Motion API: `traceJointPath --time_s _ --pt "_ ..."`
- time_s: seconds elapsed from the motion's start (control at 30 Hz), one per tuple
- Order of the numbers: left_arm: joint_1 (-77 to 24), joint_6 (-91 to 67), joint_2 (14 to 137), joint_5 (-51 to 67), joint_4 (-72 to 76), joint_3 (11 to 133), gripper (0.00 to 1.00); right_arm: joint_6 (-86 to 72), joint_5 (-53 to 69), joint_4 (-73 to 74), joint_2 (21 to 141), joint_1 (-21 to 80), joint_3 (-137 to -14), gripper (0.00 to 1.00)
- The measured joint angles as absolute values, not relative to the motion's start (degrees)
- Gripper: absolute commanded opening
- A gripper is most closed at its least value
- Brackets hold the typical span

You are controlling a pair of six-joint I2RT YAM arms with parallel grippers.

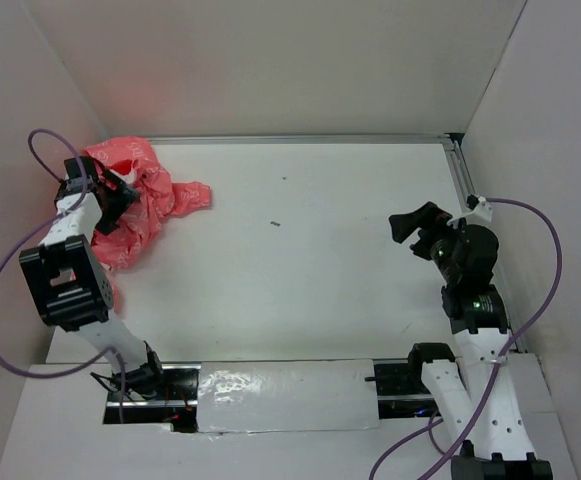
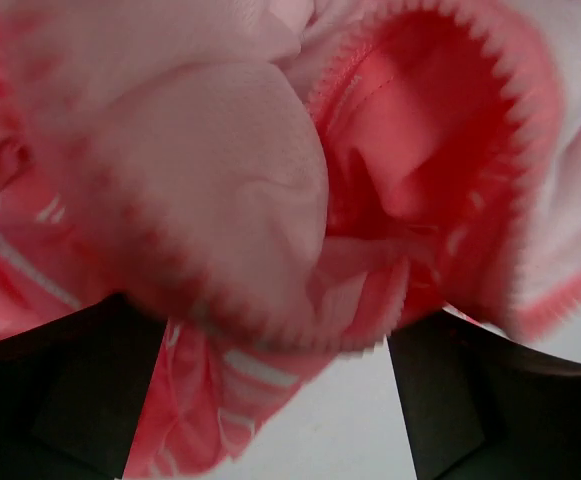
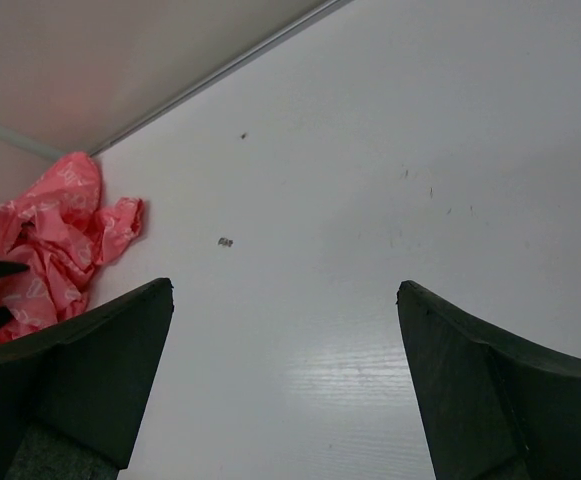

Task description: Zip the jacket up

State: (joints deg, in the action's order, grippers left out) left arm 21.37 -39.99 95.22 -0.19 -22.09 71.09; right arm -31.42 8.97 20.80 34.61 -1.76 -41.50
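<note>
At far left, the left gripper (image 1: 110,200): hangs over the far left corner of the table (image 1: 300,260), jaws spread wide, clamped on nothing. Directly beneath and just ahead of the tool lies the jacket (image 1: 148,205), a crumpled coral-pink heap with white print. One loose flap trails off to the tool's right.

Seen from the left wrist, just ahead of the dark fingers (image 2: 60,400): bunched cloth, close and blurred. Whitish lining (image 2: 220,180) bulges ahead and to the left of the tool. Zipper teeth (image 2: 515,110) curl around a pink hollow ahead and to the right, unjoined there. A printed fold (image 2: 220,400) drops into the gap between the two fingers. Cannot tell whether it touches either pad.

Trailing from the left arm, a purple cable (image 1: 0,290), looped wide on the tool's left side.

Behind both tools, at the near edge between the arm bases, a silver strip (image 1: 280,395). Beyond them, along the far edge, a metal rail (image 1: 300,139).

At right, the right gripper (image 1: 417,228): hovers above bare white tabletop, jaws likewise wide apart, grasping nothing. From its wrist camera, a small speck (image 3: 225,241) on the surface ahead and slightly to the left. The pink heap is well apart from this tool, far ahead on its left, by the corner.
</note>
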Motion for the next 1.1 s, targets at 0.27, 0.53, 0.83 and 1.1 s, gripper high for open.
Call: traceJointPath --time_s 0.27,0.53,0.83,1.1 --pt "21.21 -40.56 108.62 1.89 -22.94 79.77 0.0 -31.16 9.32 19.57 37.26 -1.76 -41.47 1.0" --pt "16.43 -36.4 97.32 14.98 -21.26 80.34 0.0 -30.98 10.41 18.9 36.27 -1.76 -41.47 1.0" --pt "-8.14 -30.87 77.21 23.81 -14.24 82.78 0.1 -32.03 11.38 18.87 34.5 -1.76 -41.45 1.0" --pt "-30.76 -29.02 63.09 22.83 -19.75 54.57 0.99 -33.21 8.73 19.9 34.17 -1.76 -41.47 1.0"
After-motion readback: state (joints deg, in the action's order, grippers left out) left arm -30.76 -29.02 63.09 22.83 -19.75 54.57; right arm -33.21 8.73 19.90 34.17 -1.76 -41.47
